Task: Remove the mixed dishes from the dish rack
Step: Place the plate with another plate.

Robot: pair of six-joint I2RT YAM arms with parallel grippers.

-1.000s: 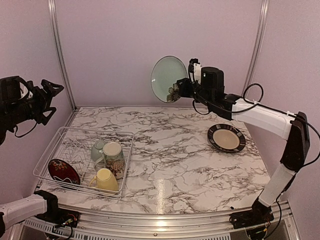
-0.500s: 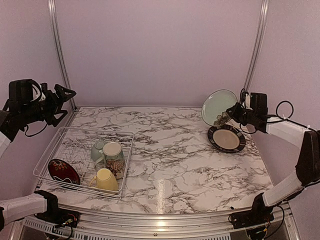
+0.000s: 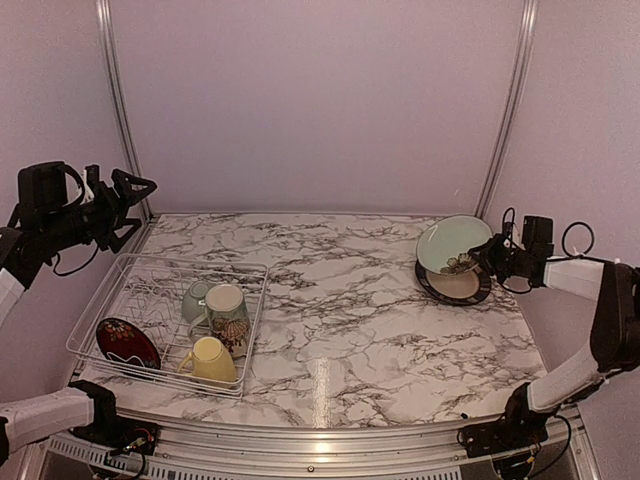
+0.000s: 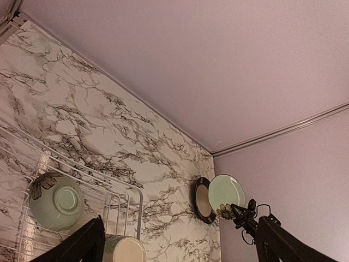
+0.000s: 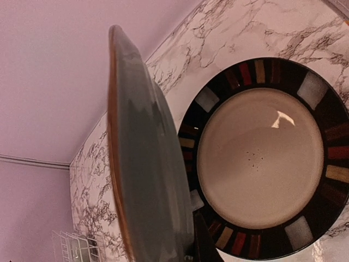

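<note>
The right gripper (image 3: 486,257) clamps the round pale green ceramic plate (image 3: 450,242), tilted above the black-rimmed cream plate (image 3: 462,287); released this steep, it could clatter or slide off.

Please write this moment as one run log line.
right pincer: holds pale green plate tilted over black-rimmed cream plate | left pincer: open, raised

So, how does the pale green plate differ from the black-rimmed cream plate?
The pale green plate hangs tilted in the right gripper; the black-rimmed cream plate lies flat on the table beneath it. The green one has a flower at its edge; the cream one has a dark rim with coloured blocks. Both are round, outside the dish rack.
</note>
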